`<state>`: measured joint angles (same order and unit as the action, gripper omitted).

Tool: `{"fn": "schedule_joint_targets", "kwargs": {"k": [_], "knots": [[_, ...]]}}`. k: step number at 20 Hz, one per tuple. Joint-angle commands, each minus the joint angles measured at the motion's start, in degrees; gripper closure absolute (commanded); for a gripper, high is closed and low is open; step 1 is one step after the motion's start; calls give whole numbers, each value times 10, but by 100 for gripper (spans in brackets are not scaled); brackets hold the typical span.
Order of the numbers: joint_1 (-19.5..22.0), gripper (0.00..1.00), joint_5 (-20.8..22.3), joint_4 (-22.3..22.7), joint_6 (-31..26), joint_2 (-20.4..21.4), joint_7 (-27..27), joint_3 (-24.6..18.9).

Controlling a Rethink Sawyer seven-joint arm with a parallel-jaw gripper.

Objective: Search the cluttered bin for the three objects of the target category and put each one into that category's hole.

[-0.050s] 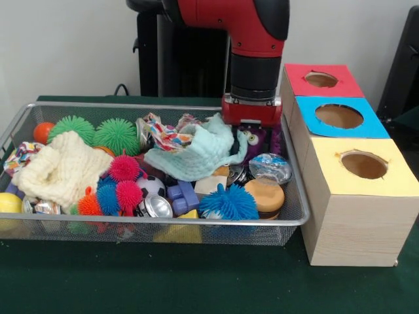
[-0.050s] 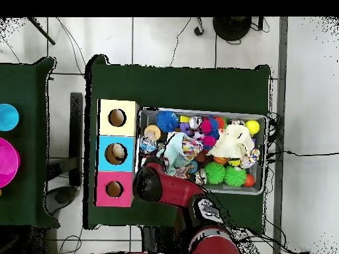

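A wire mesh bin (image 1: 298, 219) holds a heap of mixed items: two green spiky balls (image 1: 118, 135), pink spiky balls (image 1: 124, 168), a blue spiky ball (image 1: 229, 203), a cream cloth (image 1: 62, 169), a pale teal cloth (image 1: 196, 155), crushed cans (image 1: 154, 207) and a purple plush toy (image 1: 263, 140). My gripper (image 1: 252, 118) hangs low over the bin's back right corner, right above the plush toy and the teal cloth's edge; its lower part is hidden behind them. Beside the bin stand three boxes with a red hole (image 1: 321, 80), a blue hole (image 1: 338, 116) and a yellow hole (image 1: 364, 165).
An orange ball (image 1: 42, 131), a yellow ball (image 1: 8, 203), a patterned cloth (image 1: 167, 135), a tan round lid (image 1: 265, 195) and a clear wrapped packet (image 1: 270, 167) also lie in the bin. In the overhead view the arm (image 2: 165, 186) reaches over the bin (image 2: 259, 188) near the blue box (image 2: 104, 142).
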<state>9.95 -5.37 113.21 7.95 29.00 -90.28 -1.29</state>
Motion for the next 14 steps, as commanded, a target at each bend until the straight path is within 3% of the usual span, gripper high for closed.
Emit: {"fn": "schedule_joint_targets", "kwargs": {"k": [1, 8, 14], "knots": [[-18, 0, -47, -71, -67, -12, -99, 4], [-27, 0, -54, -70, -54, -16, -108, 8], [-28, 0, -49, -37, -44, 1, -113, 23]]}}
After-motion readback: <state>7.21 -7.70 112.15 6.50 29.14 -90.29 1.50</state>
